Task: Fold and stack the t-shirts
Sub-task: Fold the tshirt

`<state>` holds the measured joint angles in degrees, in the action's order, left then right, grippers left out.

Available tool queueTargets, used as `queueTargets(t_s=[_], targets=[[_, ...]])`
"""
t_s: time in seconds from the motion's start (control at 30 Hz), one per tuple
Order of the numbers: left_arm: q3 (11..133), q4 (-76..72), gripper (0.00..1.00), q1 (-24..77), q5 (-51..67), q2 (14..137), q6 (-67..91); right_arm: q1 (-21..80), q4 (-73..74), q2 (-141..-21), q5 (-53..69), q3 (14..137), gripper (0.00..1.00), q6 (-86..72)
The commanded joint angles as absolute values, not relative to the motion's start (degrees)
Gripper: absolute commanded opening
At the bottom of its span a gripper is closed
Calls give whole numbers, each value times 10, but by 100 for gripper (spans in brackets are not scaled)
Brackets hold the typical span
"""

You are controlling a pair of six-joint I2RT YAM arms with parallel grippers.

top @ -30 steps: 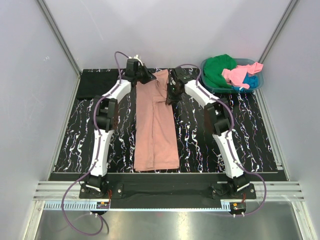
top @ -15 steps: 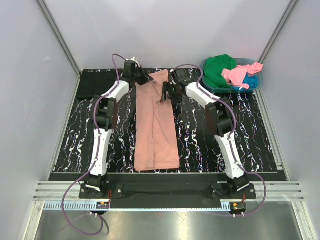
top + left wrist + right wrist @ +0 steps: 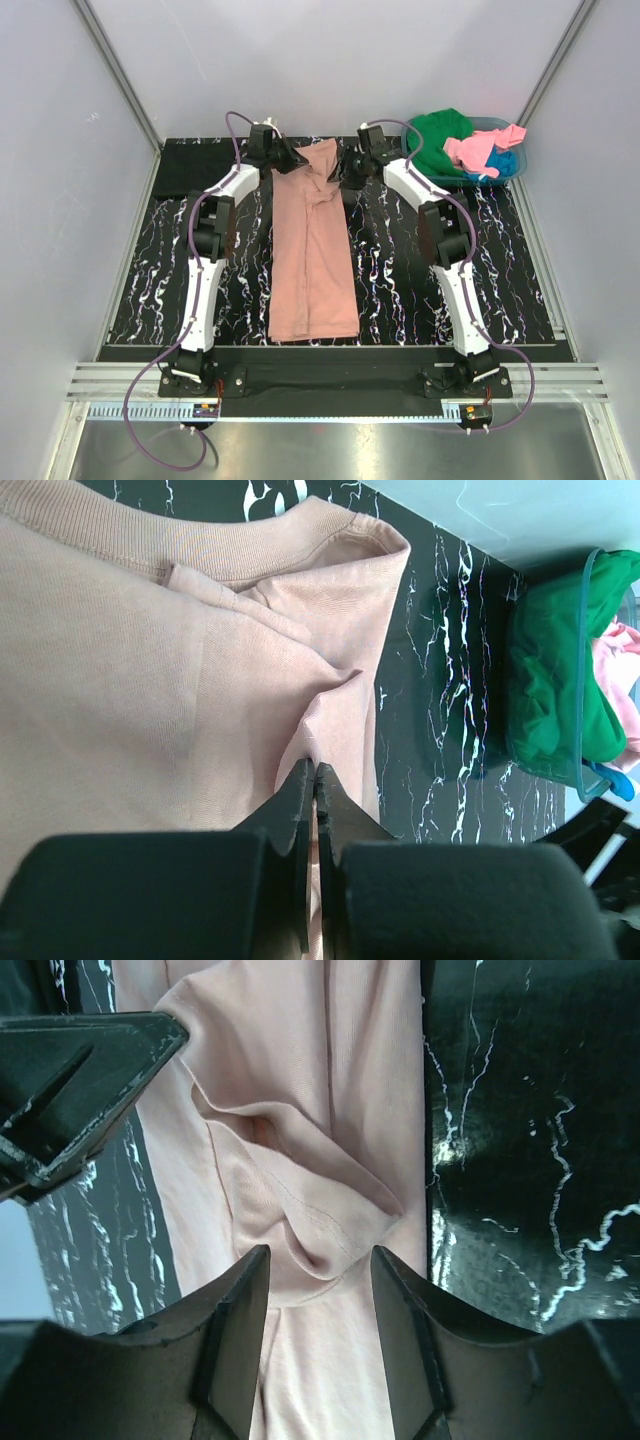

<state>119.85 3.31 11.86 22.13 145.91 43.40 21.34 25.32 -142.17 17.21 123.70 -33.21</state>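
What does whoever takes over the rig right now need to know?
Left gripper: shut, pinching the salmon shirt near its far end.
Right gripper: open above a rumpled fold at that same end, holding nothing.
Salmon shirt: mid-table, folded lengthwise into a long strip, far end untidy.
Black shirt: flat at the far left corner.
Green shirt, pink shirt, blue shirt: heaped in the basket, far right.
Done: lengthwise folds. Left: crosswise folds, stacking, then the three in the basket.

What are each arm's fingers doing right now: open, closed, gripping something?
Left gripper: closed, pinching a fold of the salmon-pink t-shirt.
Right gripper: open above the same shirt, holding nothing.
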Motion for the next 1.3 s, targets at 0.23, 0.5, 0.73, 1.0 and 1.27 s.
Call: queueTargets(t_s=[0.23, 0.5, 0.73, 1.0, 1.27], targets=[[1201, 4, 0, 120, 236, 1431, 432, 221, 211, -1423, 155, 1206, 52, -460], [1201, 3, 0, 122, 237, 1434, 437, 220, 213, -1438, 156, 1213, 49, -465], [1201, -10, 0, 124, 238, 1434, 446, 219, 199, -1449, 156, 1212, 47, -465], [1206, -14, 0, 124, 238, 1435, 451, 217, 174, -1434, 155, 1200, 29, -409], [1194, -31, 0, 124, 233, 1439, 491, 218, 200, -1382, 110, 1177, 11, -253]])
